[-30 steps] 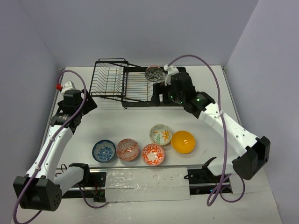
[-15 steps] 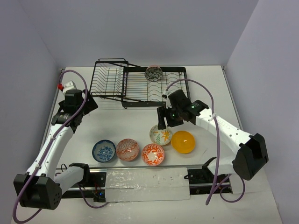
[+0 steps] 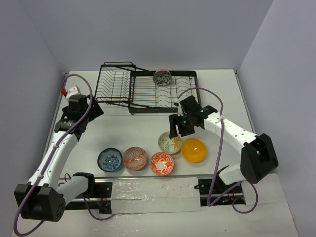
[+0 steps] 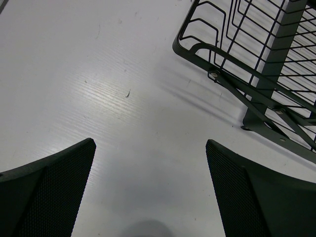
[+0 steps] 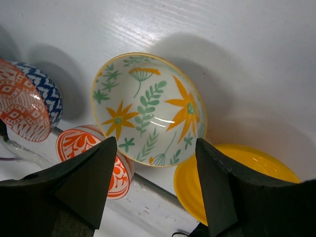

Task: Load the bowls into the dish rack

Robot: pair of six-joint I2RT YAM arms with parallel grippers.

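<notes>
- The right claw [image 3: 173,131] hangs over the white bowl with green-orange leaves [image 5: 148,108]. Its jaws are wide apart, still above the bowl, and hold nothing.
- The left claw [image 4: 150,148] is also wide and empty, over the bare tabletop [image 3: 123,128] beside a corner of the dish rack [image 4: 256,59].
- One bowl is loaded: the grey-black patterned bowl [image 3: 162,77] stands on edge among the rack's dividers. The other five sit on the tabletop near the arm bases.
- Crowding is the main risk. The plain yellow bowl [image 5: 237,168] lies just beside the leaf bowl, perhaps touching it, and the orange-red floral bowl [image 5: 84,148] is close on the other side. A finger coming down outside the rim could land on a neighbour and shove or tip it.
- The rim is thin and sloped. A pinch across the whole bowl could slip off the glazed wall, so the bowl pops free or tilts.
- A bowl gripped off-centre could swing on the way to the rack, catch a wire, or knock the grey-black bowl.
- The pink-red patterned bowl [image 3: 135,158] and the blue patterned bowl [image 3: 109,159] stand further left, out of the way for now.
</notes>
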